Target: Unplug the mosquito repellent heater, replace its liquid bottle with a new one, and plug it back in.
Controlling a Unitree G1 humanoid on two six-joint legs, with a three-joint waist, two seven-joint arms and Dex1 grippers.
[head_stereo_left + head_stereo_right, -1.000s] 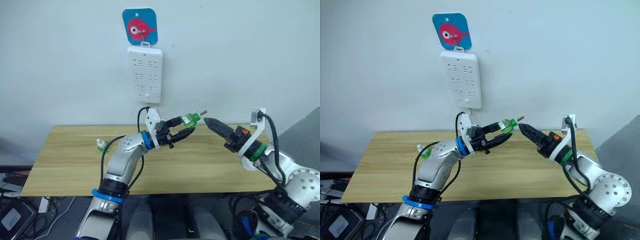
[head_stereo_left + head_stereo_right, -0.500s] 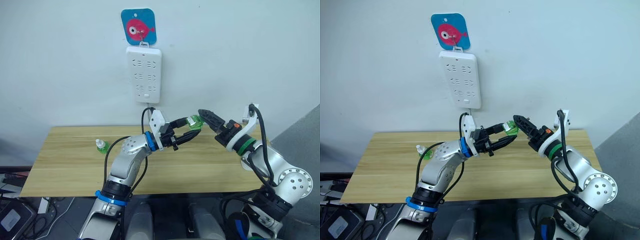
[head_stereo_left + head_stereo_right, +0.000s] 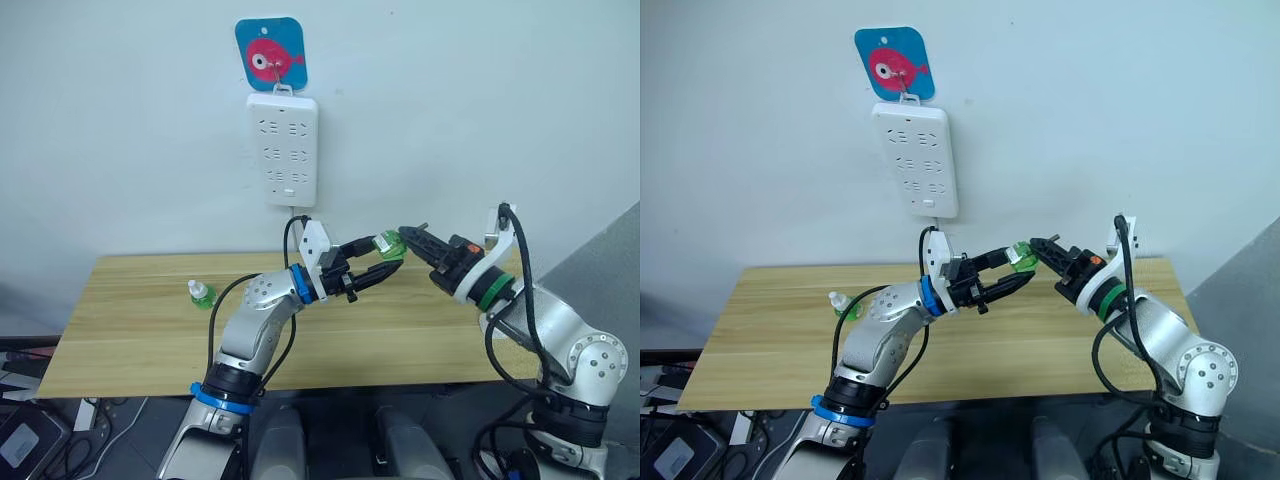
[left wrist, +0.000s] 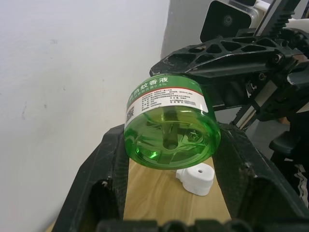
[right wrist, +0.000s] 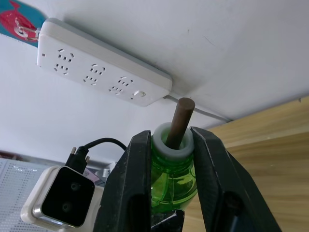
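Across the whole lower scene runs the wooden table (image 3: 130,330), and on the wall above it hangs the white power strip (image 3: 283,148) under a blue fish hook plate (image 3: 270,53). Its sockets are bare, so the heater is unplugged and the swap is under way.

Above the middle of the table our two arms meet. The left claw (image 3: 378,262) reaches toward the right with its fingers pinching the base of a green liquid bottle (image 4: 169,128), which lies on its side in the air; the left wrist view looks straight at the bottle's round bottom between the two black fingers. We judge that it is held by the base so that the neck end is free for the other arm.

The right claw (image 5: 170,145) comes from the opposite side, its fingers pressed around the bottle's white neck collar, with the brown wick (image 5: 180,116) sticking out between them. Both claws therefore grip one bottle, which looks like a hand-over or a re-grip.

The mosquito repellent heater (image 4: 195,180) lies on the table below the bottle, a small white body, well clear of both claws. It waits there, we judge, for the new, capped bottle at the left to be fitted into it.

A second small green bottle (image 3: 201,294) stands on the table's left part, apart from everything else.
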